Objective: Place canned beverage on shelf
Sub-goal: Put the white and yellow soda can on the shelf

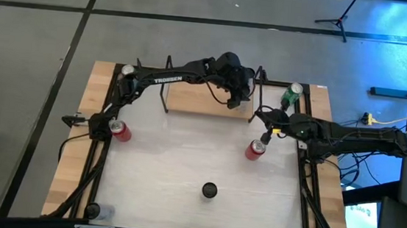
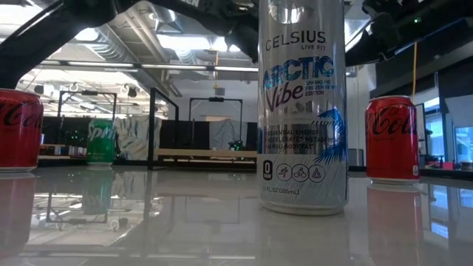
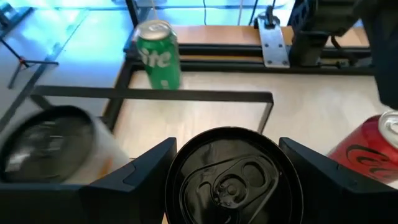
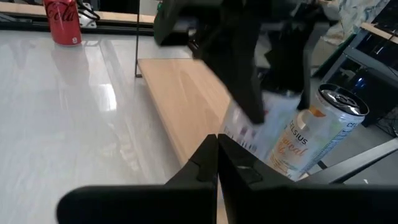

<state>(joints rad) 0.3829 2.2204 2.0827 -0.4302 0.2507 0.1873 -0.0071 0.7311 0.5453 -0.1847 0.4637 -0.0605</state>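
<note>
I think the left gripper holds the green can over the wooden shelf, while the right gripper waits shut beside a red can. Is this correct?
Not quite. The left gripper holds a black-topped can, not the green can, which stands apart by itself, as the left wrist view shows. The rest holds: it is over the shelf, and the right gripper is shut beside a red can.

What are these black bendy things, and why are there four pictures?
They are two robot arms working at a table. One camera looks down from above, one sits low on the tabletop, and one rides on each wrist. The left arm's fingers grip a can at the little wooden shelf. The right arm's fingers are shut and empty, beside a red can. A green can, another red can and a tall silver can stand around too.
</note>
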